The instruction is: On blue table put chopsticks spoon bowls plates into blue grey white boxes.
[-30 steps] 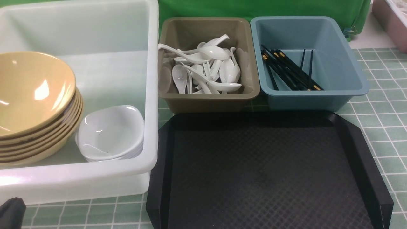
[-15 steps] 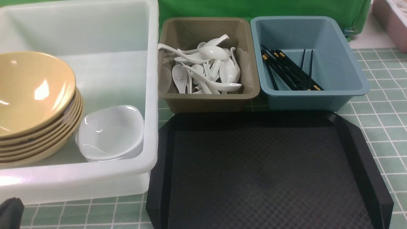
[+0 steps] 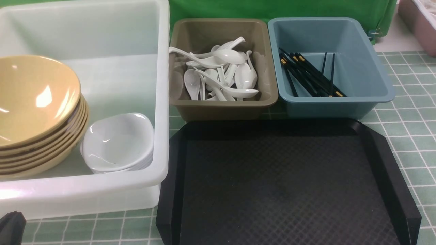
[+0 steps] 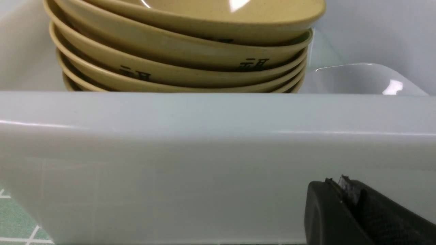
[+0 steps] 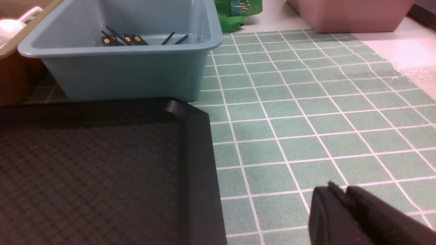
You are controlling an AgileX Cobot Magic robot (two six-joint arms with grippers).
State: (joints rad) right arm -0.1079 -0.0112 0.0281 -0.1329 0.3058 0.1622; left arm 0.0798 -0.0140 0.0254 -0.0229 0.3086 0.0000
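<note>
Pale blue-green tiled tabletop point(image 3: 402, 136) with white grid lines; green cloth backdrop point(image 3: 272, 8) behind, pink tub point(image 5: 351, 13) at the far right edge. Large translucent white plastic box point(image 3: 160, 102) at left holds a stack of wide mustard-tan glossy bowls point(image 3: 37, 112) and, beside them, a stack of small white rounded-square plates point(image 3: 117, 143). Grey-brown plastic box point(image 3: 223, 105) in the middle is piled with white ceramic soup spoons point(image 3: 221, 73). Dusty-blue plastic box point(image 3: 361, 68), just right of it, holds black chopsticks with gold bands point(image 3: 306, 73). Black textured tray point(image 3: 282, 183) in front, nothing on it. Left tool point(image 4: 344, 190) clenched shut, holding nothing, sits low just outside the white box's near wall. Right tool point(image 5: 335, 195) is over bare tiles right of the tray, jaws look together and nothing is gripped, but can't tell for sure.
</note>
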